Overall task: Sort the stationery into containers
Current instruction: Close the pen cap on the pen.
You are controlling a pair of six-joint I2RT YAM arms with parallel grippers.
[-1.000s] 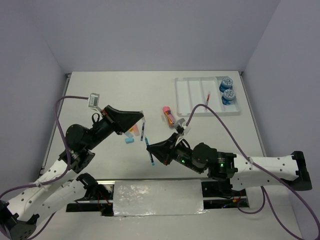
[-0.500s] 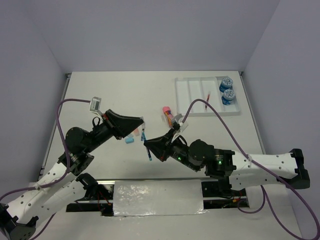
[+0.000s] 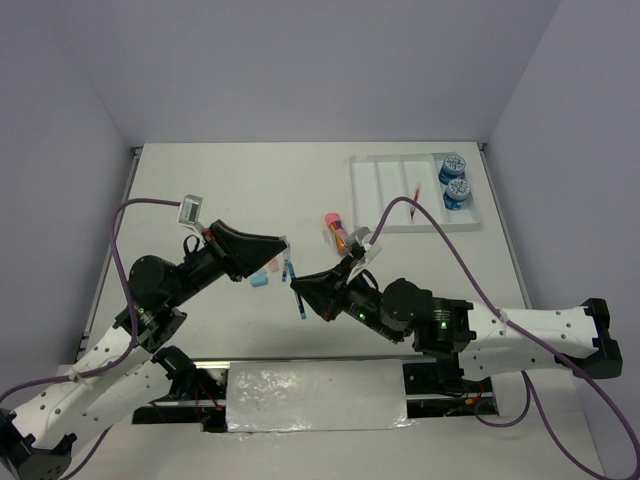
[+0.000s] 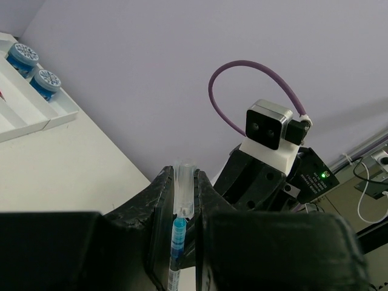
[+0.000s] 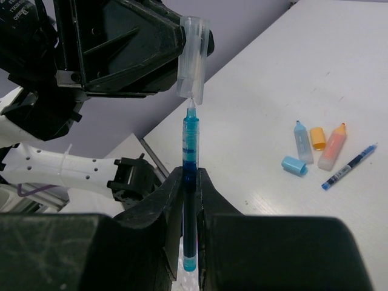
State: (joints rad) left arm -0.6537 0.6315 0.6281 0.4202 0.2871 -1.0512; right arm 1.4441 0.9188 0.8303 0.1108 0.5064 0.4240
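My left gripper (image 3: 285,250) is shut on a clear pen cap (image 4: 183,191), held above the table. My right gripper (image 3: 302,297) is shut on a blue pen (image 5: 190,139), upright between its fingers. The pen's tip sits at the mouth of the cap (image 5: 193,57), and the two are in line. The white four-compartment tray (image 3: 375,190) lies at the far right. It holds two blue rolls (image 3: 453,178) in its right compartment and a thin red pen (image 3: 414,193) beside them.
A pink-and-orange marker (image 3: 338,232) lies mid-table. On the table below the grippers lie a light-blue marker (image 5: 301,140), an orange piece (image 5: 317,138), a pink-orange marker (image 5: 332,147), a loose light-blue cap (image 5: 294,165) and a thin blue pen (image 5: 349,166).
Both grippers have closed in on each other above the table's middle. The blue pen's tip has come up to the mouth of the clear cap.
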